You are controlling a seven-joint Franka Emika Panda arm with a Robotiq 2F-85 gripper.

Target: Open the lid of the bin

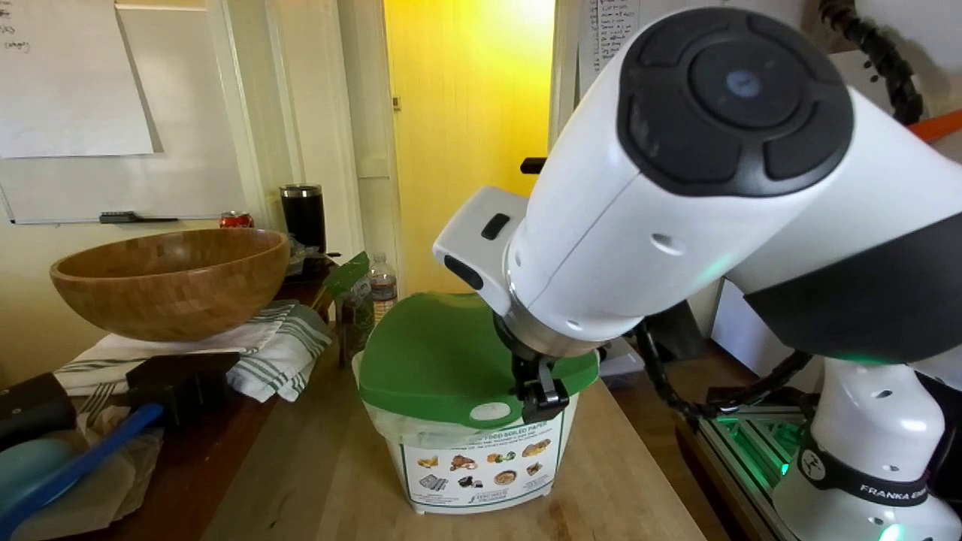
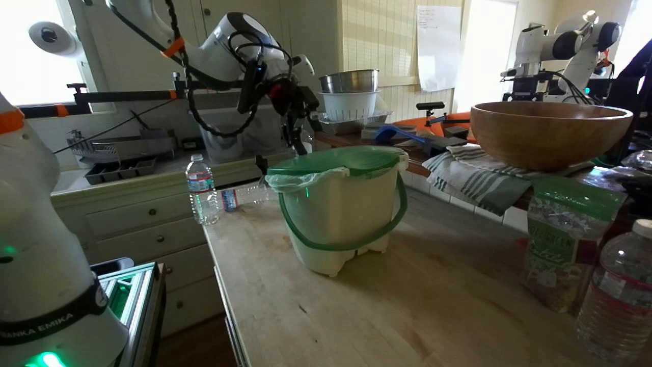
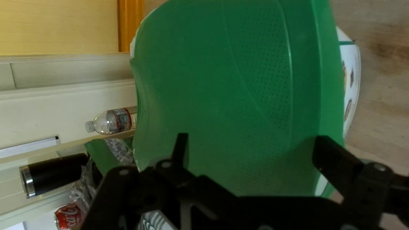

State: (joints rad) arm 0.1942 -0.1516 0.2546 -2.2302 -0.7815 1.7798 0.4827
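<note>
The bright green lid (image 1: 436,353) lies on top of the white bin (image 1: 481,469), covering it. Lid (image 2: 336,159) and bin (image 2: 341,214) show in both exterior views. The pale liner (image 2: 295,182) sticks out under the lid's edge. My gripper (image 1: 545,402) is over the lid's front edge, beside its small white oval. In the wrist view my gripper (image 3: 251,139) has its fingers wide apart with nothing held between them. The lid (image 3: 230,89) fills the view beyond them. One finger is at the labelled front edge. Whether it touches the lid I cannot tell.
A wooden bowl (image 1: 173,285) stands on a striped towel (image 1: 293,353) on the raised counter beside the bin. A green bag (image 2: 565,244) and a bottle (image 2: 621,290) stand behind the bin. An upright bottle (image 2: 202,191) and a lying bottle (image 2: 244,197) are near the table's edge.
</note>
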